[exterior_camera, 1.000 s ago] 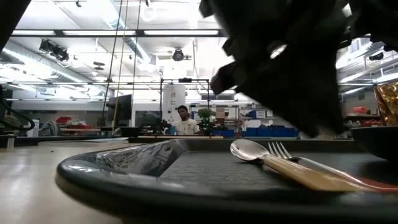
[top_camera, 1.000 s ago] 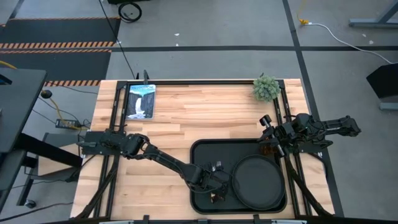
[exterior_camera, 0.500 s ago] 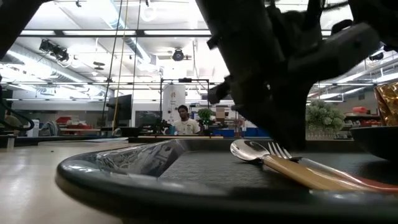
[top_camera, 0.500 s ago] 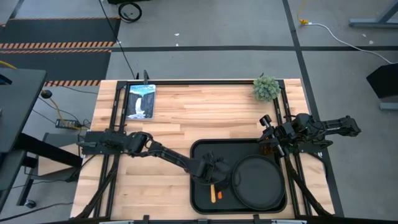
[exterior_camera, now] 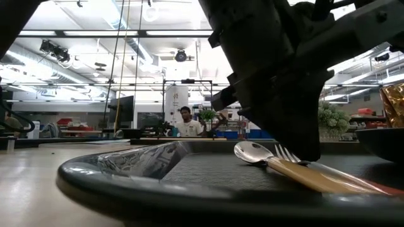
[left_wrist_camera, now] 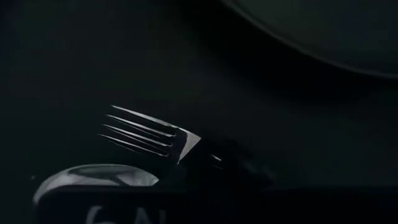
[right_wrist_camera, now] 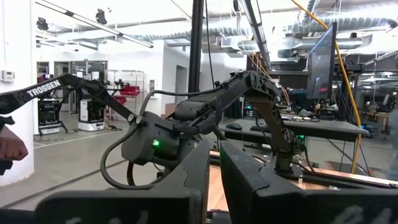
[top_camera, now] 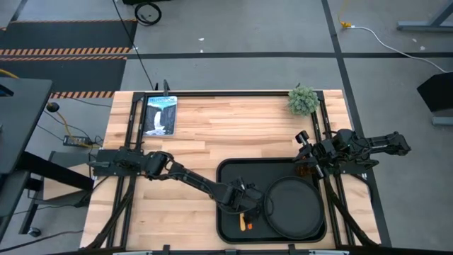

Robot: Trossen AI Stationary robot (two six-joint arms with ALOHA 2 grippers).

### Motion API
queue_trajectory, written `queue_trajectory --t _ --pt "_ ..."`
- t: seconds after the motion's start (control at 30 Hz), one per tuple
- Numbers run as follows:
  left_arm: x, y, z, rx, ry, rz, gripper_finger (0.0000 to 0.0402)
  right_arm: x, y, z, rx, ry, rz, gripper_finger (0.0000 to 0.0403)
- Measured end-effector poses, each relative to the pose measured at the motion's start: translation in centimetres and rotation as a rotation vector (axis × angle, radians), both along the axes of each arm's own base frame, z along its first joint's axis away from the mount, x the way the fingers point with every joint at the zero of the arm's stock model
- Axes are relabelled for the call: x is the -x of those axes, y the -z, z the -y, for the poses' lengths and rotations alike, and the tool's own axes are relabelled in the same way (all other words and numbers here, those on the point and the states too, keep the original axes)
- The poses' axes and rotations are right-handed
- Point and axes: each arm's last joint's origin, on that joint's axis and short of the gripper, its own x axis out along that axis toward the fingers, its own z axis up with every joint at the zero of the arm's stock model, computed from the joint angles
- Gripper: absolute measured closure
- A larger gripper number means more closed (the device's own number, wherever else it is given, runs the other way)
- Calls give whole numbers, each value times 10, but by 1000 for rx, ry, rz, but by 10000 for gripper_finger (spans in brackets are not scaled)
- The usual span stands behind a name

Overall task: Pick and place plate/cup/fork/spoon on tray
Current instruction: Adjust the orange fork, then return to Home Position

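The black tray lies at the table's near right. The round black plate lies flat on its right half. The fork and the spoon lie side by side on the tray floor left of the plate, bowl and tines pointing far; their orange handles show in the high view. My left gripper hangs low over them, just left of the plate. The amber cup stands at the tray's far right corner, beside my right gripper, which is shut and empty at the table's right edge.
A small green plant stands at the far right and a picture tablet lies at the far left. Bare wood lies left of and beyond the tray. A person sits far behind the table.
My left gripper rose off the fork and spoon and went toward the far edge, uncovering them, then came back down and toward the near edge over them. The fork and spoon have stayed where they were on the tray.
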Motion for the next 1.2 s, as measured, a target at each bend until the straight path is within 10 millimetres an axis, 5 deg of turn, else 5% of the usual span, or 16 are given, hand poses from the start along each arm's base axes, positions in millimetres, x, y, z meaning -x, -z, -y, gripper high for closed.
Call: queue_trajectory --t 0.37,0.6,0.97,1.2 --pt "-6 -3 1 -6 10 67 359 0 0 0 0 0 0 357" --pt "-9 -11 -17 -44 2 51 359 0 0 0 0 0 1 357" --pt "-20 -73 -74 -789 41 111 359 0 0 0 0 0 -1 357" --pt "-41 -90 -108 -899 135 194 359 0 0 0 0 0 0 357"
